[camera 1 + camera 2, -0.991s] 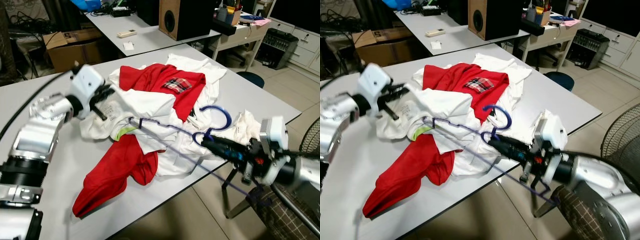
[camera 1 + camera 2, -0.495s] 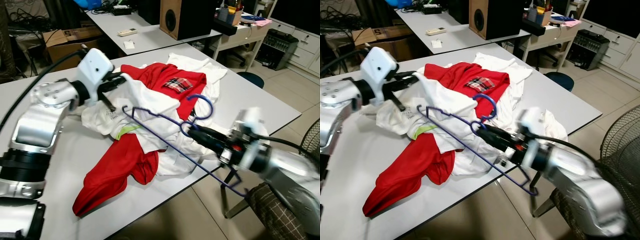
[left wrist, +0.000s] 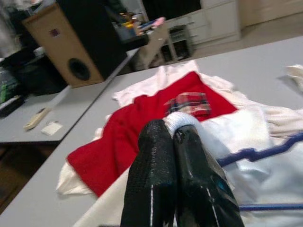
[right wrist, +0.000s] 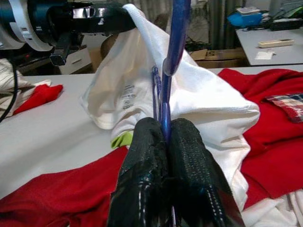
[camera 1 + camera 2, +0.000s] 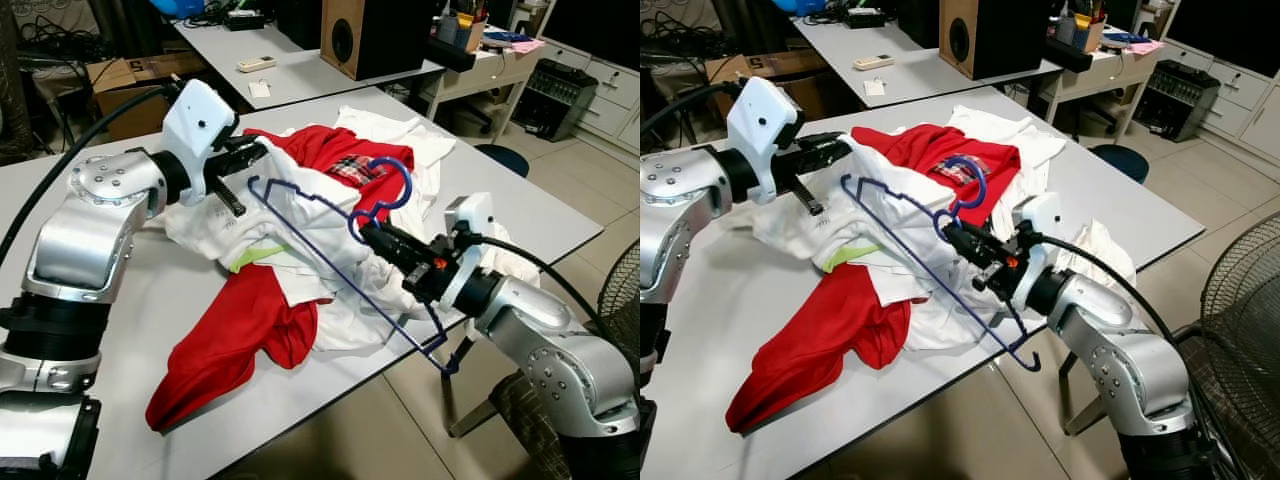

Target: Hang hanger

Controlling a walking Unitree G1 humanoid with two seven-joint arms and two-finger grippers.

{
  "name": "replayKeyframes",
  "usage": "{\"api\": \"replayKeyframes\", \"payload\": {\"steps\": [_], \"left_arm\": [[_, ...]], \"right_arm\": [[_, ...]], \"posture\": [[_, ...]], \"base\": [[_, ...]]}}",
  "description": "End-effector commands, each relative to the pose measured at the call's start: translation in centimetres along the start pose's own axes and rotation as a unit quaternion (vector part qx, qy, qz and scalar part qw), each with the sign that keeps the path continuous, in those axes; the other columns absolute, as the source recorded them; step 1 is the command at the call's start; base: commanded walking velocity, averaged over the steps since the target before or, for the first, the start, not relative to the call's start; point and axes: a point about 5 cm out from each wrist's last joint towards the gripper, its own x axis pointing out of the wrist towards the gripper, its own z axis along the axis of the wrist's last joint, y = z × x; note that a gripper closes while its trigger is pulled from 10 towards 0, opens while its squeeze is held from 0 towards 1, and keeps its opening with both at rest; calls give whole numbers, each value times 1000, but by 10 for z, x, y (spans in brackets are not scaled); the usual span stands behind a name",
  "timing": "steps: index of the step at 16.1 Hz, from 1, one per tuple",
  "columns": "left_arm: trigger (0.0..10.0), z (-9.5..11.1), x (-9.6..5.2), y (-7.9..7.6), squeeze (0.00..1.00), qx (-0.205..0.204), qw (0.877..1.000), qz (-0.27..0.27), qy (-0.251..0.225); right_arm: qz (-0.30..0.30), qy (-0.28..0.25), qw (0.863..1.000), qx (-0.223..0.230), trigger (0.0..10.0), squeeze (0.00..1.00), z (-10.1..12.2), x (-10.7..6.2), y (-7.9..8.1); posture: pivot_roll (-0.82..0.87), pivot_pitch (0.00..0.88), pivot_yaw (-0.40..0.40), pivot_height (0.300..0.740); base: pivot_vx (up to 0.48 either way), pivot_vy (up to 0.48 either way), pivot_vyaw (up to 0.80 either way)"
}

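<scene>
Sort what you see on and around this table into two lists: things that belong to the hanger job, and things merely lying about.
In the job:
blue hanger, pinched by the right gripper
white shirt, its edge pinched by the left gripper

Lying about:
red shirt
speaker
remote control
cardboard box
fan

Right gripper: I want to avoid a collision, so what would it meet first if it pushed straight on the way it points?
Probably the white shirt lifted by the left gripper; the right gripper points along the blue hanger toward it, though depth is unclear.

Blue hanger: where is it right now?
The blue hanger is pinched in the right gripper, slanting over the clothes pile mid-table, its far end beside the white shirt held up by the left gripper.
</scene>
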Motion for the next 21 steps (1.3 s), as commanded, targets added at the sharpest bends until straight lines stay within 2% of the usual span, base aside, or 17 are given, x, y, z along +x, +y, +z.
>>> {"api": "replayKeyframes", "payload": {"steps": [1, 3, 6, 8, 9, 10, 11, 12, 13, 14, 18, 21], "left_arm": [[0, 13, -2, 10, 0, 15, 999, 31, -15], [0, 10, -6, 21, 0, 29, 998, 63, -4], [0, 12, -9, 28, 0, 36, 996, 82, -7], [0, 17, -9, 34, 0, 47, 994, 98, -18], [0, 21, -10, 37, 0, 51, 993, 107, -30], [0, 26, -11, 40, 0, 49, 990, 122, -45], [0, 28, -11, 41, 0, 45, 990, 126, -50], [0, 28, -11, 42, 0, 42, 990, 127, -52], [0, 24, -8, 37, 0, 40, 991, 116, -48], [0, 21, -4, 33, 0, 37, 993, 105, -45], [0, 14, 11, 13, 0, 30, 996, 74, -40], [0, 18, 16, 3, 0, 22, 997, 61, -48]], "right_arm": [[-13, -4, 1000, 0, 10000, 0, 2, -3, -1], [11, -52, 998, 14, 10000, 0, 20, -14, 6], [7, -97, 995, 21, 10000, 0, 37, -22, 7], [-10, -93, 995, 29, 10000, 0, 39, -24, 2], [-59, -70, 995, 30, 10000, 0, 32, -22, -9], [-71, -56, 995, 41, 10000, 0, 29, -22, -12], [-59, -53, 996, 40, 10000, 0, 28, -22, -10], [-11, -44, 998, 44, 10000, 0, 27, -22, 1], [35, -23, 998, 36, 10000, 0, 22, -22, 14], [59, -15, 997, 39, 10000, 0, 20, -23, 20], [85, -11, 995, 44, 10000, 0, 20, -23, 24], [54, -11, 997, 48, 10000, 0, 17, -19, 16]], "posture": [[12, 0, -35, 740], [7, 0, -33, 740], [2, 0, -31, 740], [-5, 0, -30, 740], [-3, 0, -34, 740], [0, 0, -40, 740], [3, 0, -43, 740], [3, 0, -43, 740], [5, 0, -49, 740], [5, 0, -49, 740], [8, 0, -57, 740], [8, 0, -59, 740]], "base": [[0, 0, 0], [0, 0, 0], [0, 0, 0], [0, 0, 0], [0, 0, 0], [0, 0, 0], [0, 0, 0], [0, 0, 0], [0, 0, 0], [0, 0, 0], [0, 0, 0], [0, 0, 0]]}}
